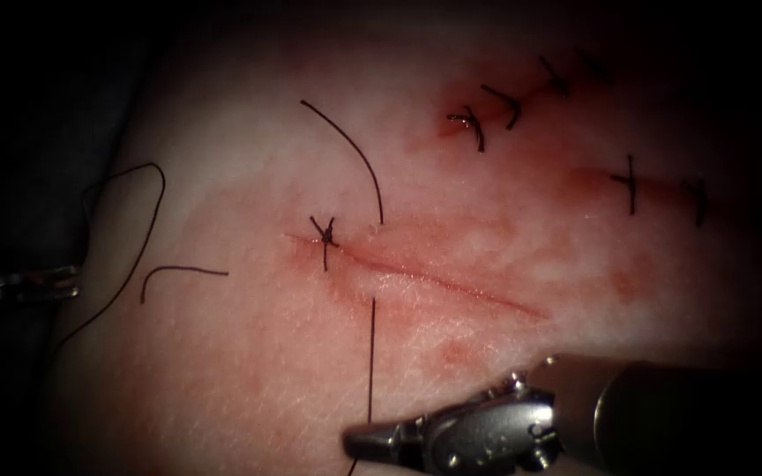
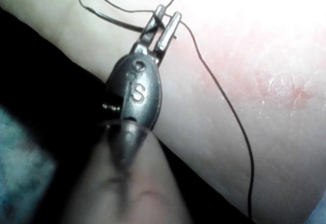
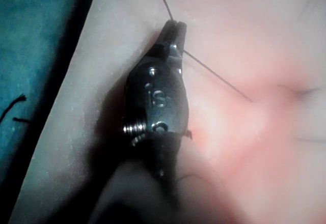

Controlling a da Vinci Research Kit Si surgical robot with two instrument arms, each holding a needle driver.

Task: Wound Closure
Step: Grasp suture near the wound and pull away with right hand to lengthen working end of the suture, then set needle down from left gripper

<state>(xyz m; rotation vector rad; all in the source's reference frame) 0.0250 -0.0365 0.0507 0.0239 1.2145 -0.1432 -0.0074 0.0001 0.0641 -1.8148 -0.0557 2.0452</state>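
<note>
Along the lower edge of the endoscope view, the right pincer (image 1: pixel 354 438) lies low over the tissue (image 1: pixel 249 370), closed on the thread (image 1: pixel 371 353). That strand rises straight from its tip to the cut (image 1: pixel 451 286), meeting it just right of a tied knot (image 1: pixel 326 234). At the far left edge, the left pincer (image 1: pixel 24 284) sits beside the tissue. Its wrist view shows the tips parted, with the curved needle between them and thread looping from its end.

A thin dark arc (image 1: pixel 354 150) curves from the upper middle of the frame down to the cut. It looks like stiff thread, not the needle; neither tool holds it. A loose cut end of thread (image 1: pixel 183 271) lies at left, between the knot and the left pincer. Finished stitches (image 1: pixel 504 101) sit at upper right.

Thread this fine is probably light, limp and slippery, and it likely frays if crushed. It seems best held flat between the tips, away from the knot. The tissue looks soft and moist and would probably tear under a hard pull.
</note>
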